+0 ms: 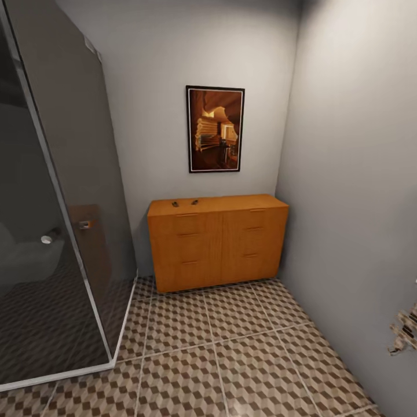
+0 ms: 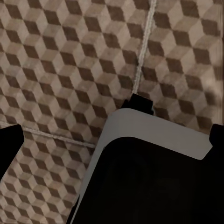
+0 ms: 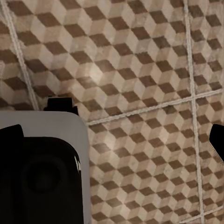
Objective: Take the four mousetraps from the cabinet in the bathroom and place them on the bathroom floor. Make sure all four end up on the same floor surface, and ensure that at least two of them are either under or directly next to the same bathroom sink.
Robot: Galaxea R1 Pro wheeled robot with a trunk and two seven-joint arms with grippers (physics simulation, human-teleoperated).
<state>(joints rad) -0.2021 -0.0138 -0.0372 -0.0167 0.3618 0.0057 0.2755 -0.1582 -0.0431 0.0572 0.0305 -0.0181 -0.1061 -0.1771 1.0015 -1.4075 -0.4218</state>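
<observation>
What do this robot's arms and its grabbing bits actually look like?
Little of them can be made out. The left fingers and right fingers are plain matt black blunt tips at the edges of the wrist views, with no markings or cables to be seen. Below them sits a smooth pale grey rounded shell around a black panel; it looks like part of the robot, but I cannot tell which part.

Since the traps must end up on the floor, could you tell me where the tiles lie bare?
The bathroom floor lies bare between the cabinet, the glass shower wall and the grey right wall. Two small dark items sit on the cabinet top.
</observation>
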